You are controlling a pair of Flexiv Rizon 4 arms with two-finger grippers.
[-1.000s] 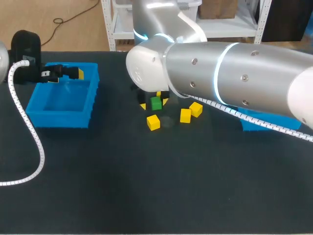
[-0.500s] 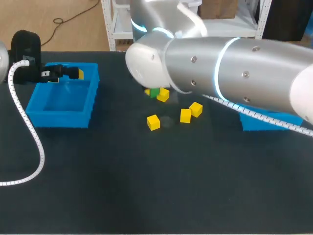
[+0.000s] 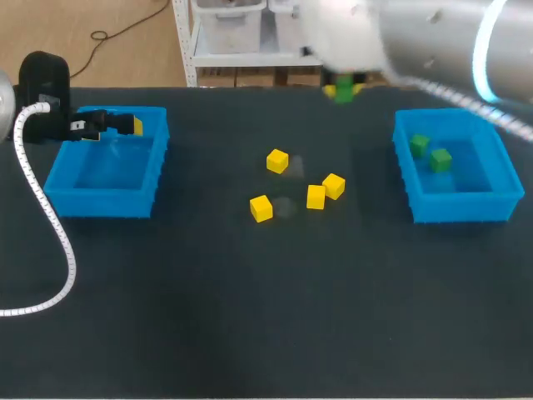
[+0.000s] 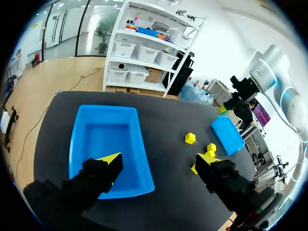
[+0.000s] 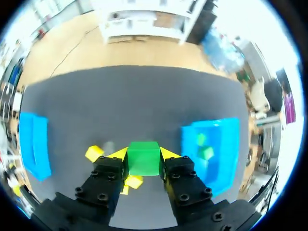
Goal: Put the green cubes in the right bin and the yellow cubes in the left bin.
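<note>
Green plastic cube (image 5: 143,158) was clamped in the right pincer (image 5: 143,155), aloft, short of the blue right bin (image 3: 454,217) holding two green cubes (image 3: 420,143). Four yellow cubes (image 3: 277,161) lay on the desk (image 3: 250,317); left pincer (image 4: 159,159) stood released, empty.

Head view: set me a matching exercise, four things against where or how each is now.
Things:
1. right gripper
2. left gripper
3. right bin
4. yellow cubes

States:
a. loose on the table
b. open, at the left bin
c. shut on a green cube
d. holds two green cubes

Pairs: 1c, 2b, 3d, 4a.
</note>
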